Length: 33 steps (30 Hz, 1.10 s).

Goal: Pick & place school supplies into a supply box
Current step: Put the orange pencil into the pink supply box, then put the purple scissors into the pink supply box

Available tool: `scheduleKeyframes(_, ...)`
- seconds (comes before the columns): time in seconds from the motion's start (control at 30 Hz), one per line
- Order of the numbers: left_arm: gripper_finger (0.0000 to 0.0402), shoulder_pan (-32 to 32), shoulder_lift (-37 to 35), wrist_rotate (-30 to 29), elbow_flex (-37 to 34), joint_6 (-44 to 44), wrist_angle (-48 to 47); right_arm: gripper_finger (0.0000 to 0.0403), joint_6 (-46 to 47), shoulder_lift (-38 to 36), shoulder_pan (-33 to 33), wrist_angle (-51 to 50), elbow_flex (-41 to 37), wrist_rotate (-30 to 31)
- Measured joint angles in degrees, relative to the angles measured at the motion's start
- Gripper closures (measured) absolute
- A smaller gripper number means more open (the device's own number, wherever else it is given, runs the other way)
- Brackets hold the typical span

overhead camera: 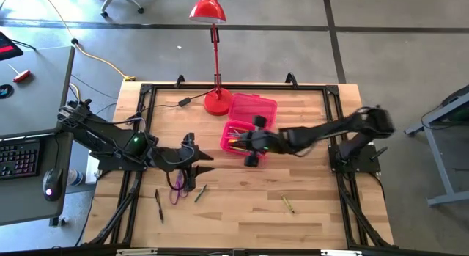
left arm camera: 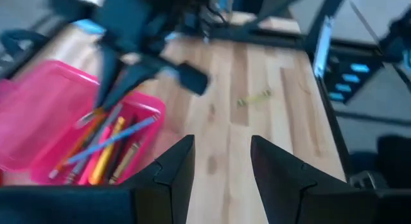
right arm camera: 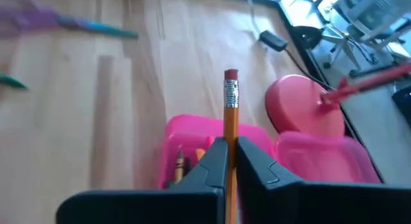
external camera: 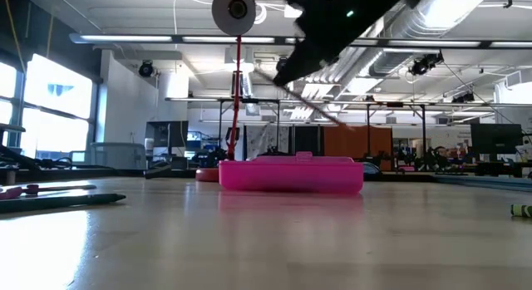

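Note:
The pink supply box [overhead camera: 253, 109] lies open on the table next to the red lamp's base, with several pens and crayons lying in its tray [left arm camera: 106, 150]. My right gripper [overhead camera: 253, 142] hovers over the tray, shut on a yellow pencil [right arm camera: 230, 102]. My left gripper [overhead camera: 196, 168] is open above the table's left half and touches nothing. Below and beside it, purple scissors [overhead camera: 176, 190], a greenish pen [overhead camera: 200, 193] and a dark pen [overhead camera: 159, 205] lie flat on the wood. A yellow-green crayon [overhead camera: 288, 205] lies toward the near right. My right gripper pinches the pencil's shaft [right arm camera: 230, 131] between its two fingers [right arm camera: 212, 163]. The eraser end [right arm camera: 230, 75] sticks out ahead of the fingertips, and the pencil runs across the fingers. The pencil is lifted clear and slants above the box [external camera: 291, 174].
The red desk lamp [overhead camera: 217, 100] stands just behind the box, its post [external camera: 238, 99] rising beside it. A black cable with a plug [overhead camera: 183, 102] lies at the far left of the table. Bare wood stretches along the near edge.

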Motion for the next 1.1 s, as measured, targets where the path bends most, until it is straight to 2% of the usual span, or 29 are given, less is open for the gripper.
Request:
scheduleKeyframes(0.2,0.0218,0.0,0.19,7.85,-0.07,0.38,-0.45,0.0402,-3.89,11.41,-4.65,-0.14,7.14,-1.18)
scheduleKeyframes(0.4,0.0218,-0.02,0.23,18.25,-0.07,0.02,-0.54,0.0402,-1.95,17.02,-8.8,-0.13,7.76,-4.42)
scheduleKeyframes(0.47,0.0218,-0.02,0.49,18.55,-0.07,-0.9,-0.24,0.0399,-0.71,17.79,-9.73,-0.13,7.61,-5.33)
scheduleKeyframes(0.67,0.0218,0.0,4.29,13.83,0.02,-2.13,-0.1,0.0384,0.62,18.03,-10.84,-0.61,7.45,-9.33)
scheduleKeyframes(0.83,0.0218,0.0,8.47,12.85,0.0,-10.37,-1.65,0.0363,-0.28,17.9,-10.58,-0.55,7.44,-9.38)
scheduleKeyframes(0.97,0.0218,0.02,11.61,13.93,0.0,-18.89,-3.05,0.0339,-0.71,17.9,-10.2,-0.57,7.45,-8.48)
scheduleKeyframes(1.1,0.0218,0.76,13.1,18.95,-0.02,-26.34,-7.62,0.0317,0.97,17.9,-9.83,-0.36,7.44,-8.48)
